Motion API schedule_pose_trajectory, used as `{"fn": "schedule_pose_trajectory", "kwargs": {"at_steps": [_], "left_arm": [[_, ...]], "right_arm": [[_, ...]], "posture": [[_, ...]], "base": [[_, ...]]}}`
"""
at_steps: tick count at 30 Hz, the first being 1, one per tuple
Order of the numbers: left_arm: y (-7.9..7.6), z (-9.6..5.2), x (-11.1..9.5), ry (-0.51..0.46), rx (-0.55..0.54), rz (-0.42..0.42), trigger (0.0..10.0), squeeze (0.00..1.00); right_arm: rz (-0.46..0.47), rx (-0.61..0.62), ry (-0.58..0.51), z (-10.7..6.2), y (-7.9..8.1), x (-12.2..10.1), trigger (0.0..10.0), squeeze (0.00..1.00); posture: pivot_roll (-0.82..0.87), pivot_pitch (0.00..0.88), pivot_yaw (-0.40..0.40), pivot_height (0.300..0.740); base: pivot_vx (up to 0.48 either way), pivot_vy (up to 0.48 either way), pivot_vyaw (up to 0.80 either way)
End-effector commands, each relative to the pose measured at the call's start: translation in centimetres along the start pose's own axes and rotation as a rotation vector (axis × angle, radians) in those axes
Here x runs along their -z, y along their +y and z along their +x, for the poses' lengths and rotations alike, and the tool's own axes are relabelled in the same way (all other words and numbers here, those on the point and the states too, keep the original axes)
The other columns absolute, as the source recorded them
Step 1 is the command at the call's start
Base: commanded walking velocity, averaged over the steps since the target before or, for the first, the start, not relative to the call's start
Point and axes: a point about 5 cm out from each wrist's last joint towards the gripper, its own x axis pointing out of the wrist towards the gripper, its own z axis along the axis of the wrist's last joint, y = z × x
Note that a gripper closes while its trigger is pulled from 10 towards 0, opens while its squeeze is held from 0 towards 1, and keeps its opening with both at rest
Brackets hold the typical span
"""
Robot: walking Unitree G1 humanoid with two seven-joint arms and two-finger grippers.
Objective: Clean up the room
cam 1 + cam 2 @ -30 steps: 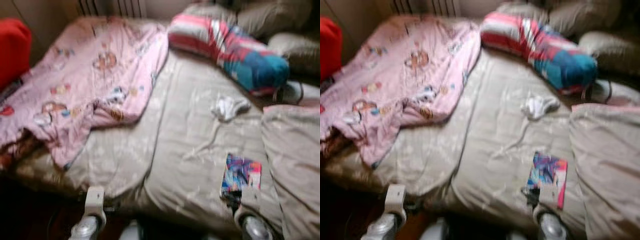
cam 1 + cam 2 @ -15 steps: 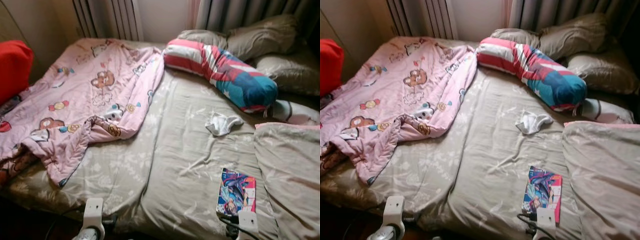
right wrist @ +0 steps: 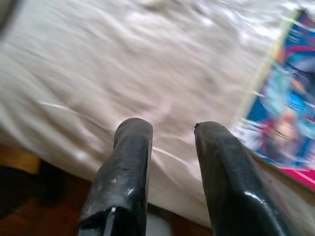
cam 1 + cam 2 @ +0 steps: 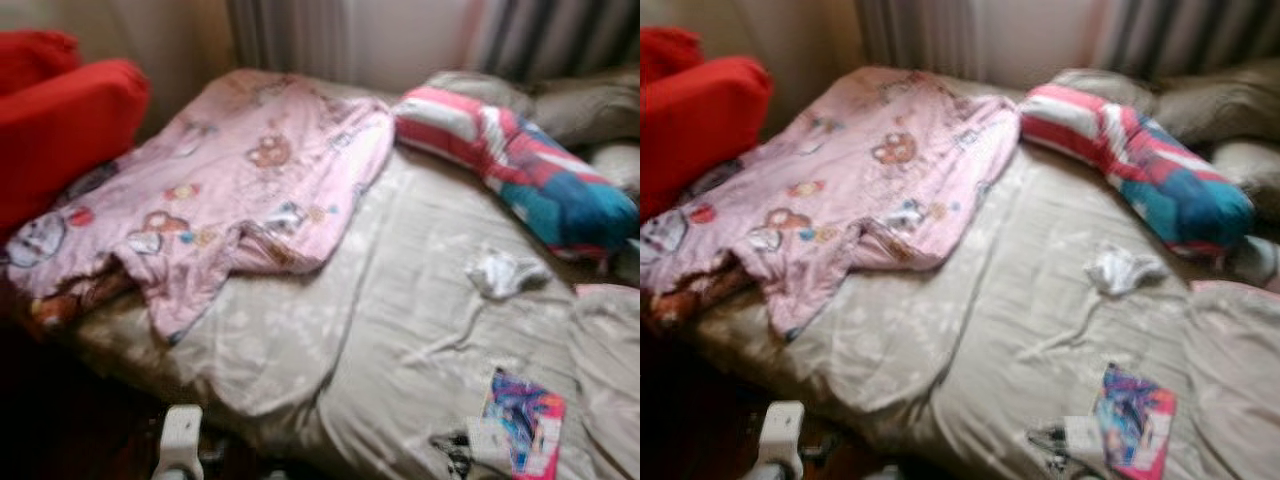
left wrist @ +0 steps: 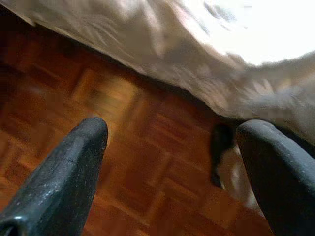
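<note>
- You are facing a bed [image 4: 330,330] covered with a beige patterned sheet, rumpled into folds. Curtains and a pale wall stand behind its far side. The head views are blurred.
- The floor [image 5: 123,162] beside the bed is reddish-brown wood parquet, seen in the left wrist view, with the sheet's edge hanging over it.
- At far left you have one red cushioned item [image 4: 60,130], touching the edge of the blanket.
- One pink blanket [image 4: 240,190] with cartoon prints lies spread over the left half of the bed, its near edge bunched and folded.
- One striped bolster [image 4: 520,165], pink, white, red and teal, lies slanted across the far right of the bed.
- Behind the bolster you can count at least two beige pillows [image 4: 1210,100]; blur prevents a firmer count.
- One small crumpled white cloth [image 4: 503,272] lies on the sheet, just in front of the bolster.
- One colourful book [image 4: 525,432] lies flat near the bed's front right edge.
- A beige duvet or pillow [image 4: 610,360] lies heaped at far right, just beside the book.
- The left gripper [image 5: 172,162] hangs low over the parquet by the bed's edge, its fingers spread wide, holding nothing.
- The right gripper [image 3: 172,147] is above the sheet at the bed's front edge, just beside the book, its fingers parted by a narrow gap, pinching nothing.
</note>
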Motion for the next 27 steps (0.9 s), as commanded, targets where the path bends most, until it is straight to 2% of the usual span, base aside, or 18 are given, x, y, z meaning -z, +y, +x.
{"fn": "schedule_pose_trajectory", "kwargs": {"at_steps": [1, 15, 21, 24, 27], "left_arm": [[-0.5, -0.1, 0.7, 0.026, 0.008, -0.006, 10.0, 0.00], [-0.3, -0.2, 1.1, 0.040, 0.012, 0.007, 10.0, 0.00], [-0.3, -0.2, 1.0, 0.039, 0.015, 0.010, 10.0, 0.00], [-0.3, -0.2, 0.9, 0.036, 0.016, 0.013, 10.0, 0.00], [-0.4, -0.2, 0.8, 0.031, 0.019, 0.018, 10.0, 0.00]], "right_arm": [[0.009, 0.029, 0.078, -0.6, -1.1, 2.2, 10.0, 0.00], [0.022, 0.044, 0.115, -1.0, -1.2, 3.4, 10.0, 0.00], [0.033, 0.051, 0.117, -1.0, -1.3, 3.4, 10.0, 0.00], [0.054, 0.067, 0.115, -1.0, -1.5, 3.3, 10.0, 0.00], [0.101, 0.092, 0.115, -1.0, -1.8, 3.3, 10.0, 0.00]], "posture": [[0.11, 0.117, 0.023, 0.740], [0.11, 0.121, 0.028, 0.740], [0.11, 0.132, 0.028, 0.740], [0.11, 0.138, 0.028, 0.740], [0.11, 0.145, 0.027, 0.740]], "base": [[0.000, 0.285, 0.00], [0.000, 0.288, 0.00], [0.000, 0.439, 0.00], [0.000, 0.404, 0.00], [0.000, 0.000, 0.00]]}}
